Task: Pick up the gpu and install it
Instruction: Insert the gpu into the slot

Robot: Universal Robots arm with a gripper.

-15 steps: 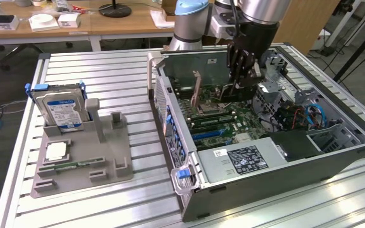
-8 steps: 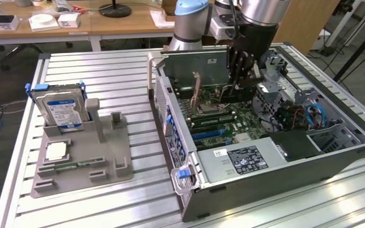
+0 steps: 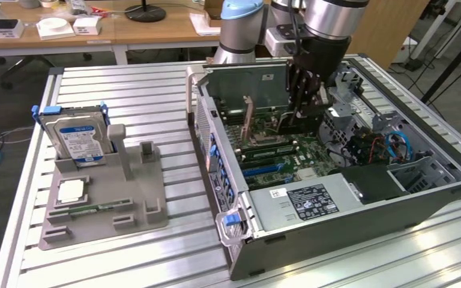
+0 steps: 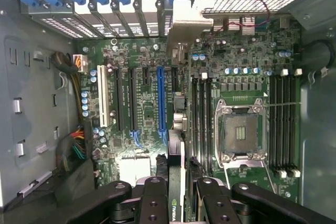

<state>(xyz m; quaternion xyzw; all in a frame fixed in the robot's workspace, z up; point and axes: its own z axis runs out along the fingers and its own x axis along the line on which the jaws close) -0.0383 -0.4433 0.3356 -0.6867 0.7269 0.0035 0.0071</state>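
The slatted table (image 3: 118, 90) is topped by the open computer case (image 3: 335, 234), whose walls hem in the motherboard (image 4: 142, 61). Inside, the gpu (image 4: 175, 208) is clamped edge-on between the fingers of the gripper (image 4: 179, 184), over the strip between the blue slot (image 4: 160, 98) and the memory slots (image 4: 202, 114).

Exterior oblique; wrist above motherboard (image 4: 147, 103)

Gripper (image 3: 301, 114) low inside the open computer case (image 3: 350, 234). The gpu (image 3: 272, 123) stands on edge at its fingertips, bracket end pointing away from the claw (toward the slotted rear wall). Motherboard (image 3: 283, 159) just beneath the claw. Well apart from the claw, outside the case: hard drive (image 3: 74, 139) upright in grey holder (image 3: 106, 207).
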